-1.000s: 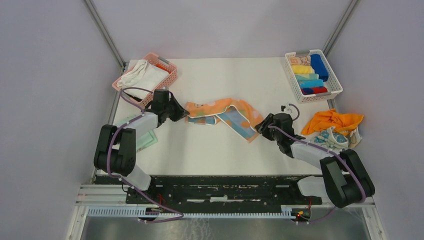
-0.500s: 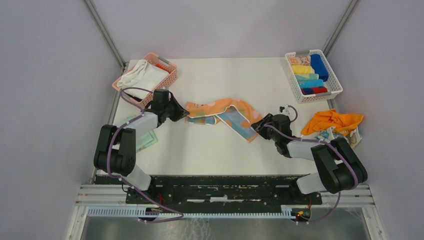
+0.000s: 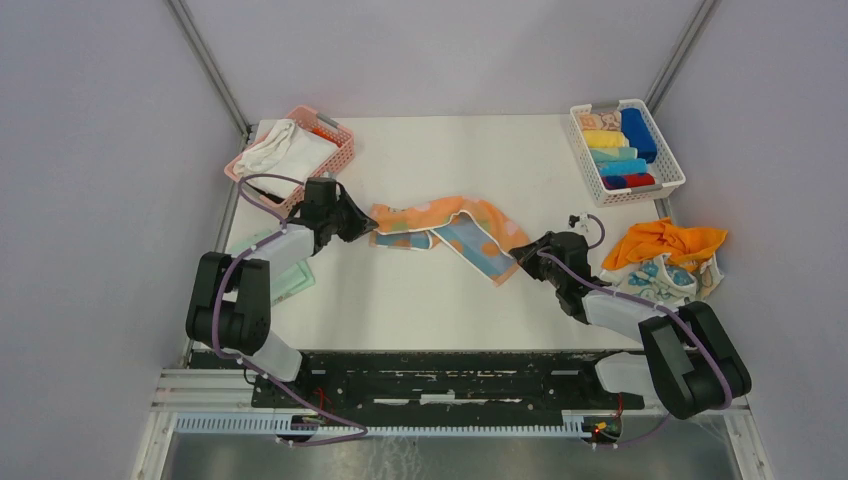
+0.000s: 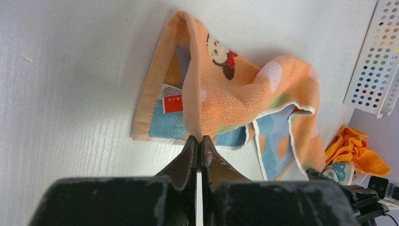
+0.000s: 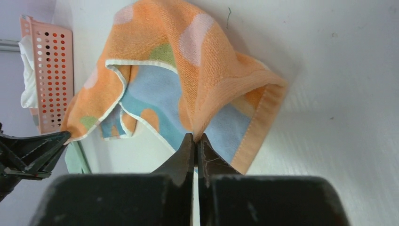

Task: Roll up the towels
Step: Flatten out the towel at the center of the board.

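- Peach patterned towel (image 3: pixel 452 229) lies rumpled mid-table (image 3: pixel 420 300), spanning from one gripper to the other.
- Left gripper (image 4: pixel 198 143): jaws clamped on towel's left fold.
- Right gripper (image 5: pixel 195 141): jaws pinched together on towel's right fold.

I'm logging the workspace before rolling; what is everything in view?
peach patterned terry towel: one, peach and blue, mid-table
plain orange cloth towel: one, orange, right edge
white towel with teal print: one, white and teal, beside the orange towel
mint green towel: one, mint, table's left edge
pink mesh plastic basket: one, pink, far left corner, holding a white cloth
white perforated basket: one, white, far right corner, holding rolled towels
white table: one, white, under everything
left gripper: one, black, shut on the peach towel's left end
right gripper: one, black, shut on its right end
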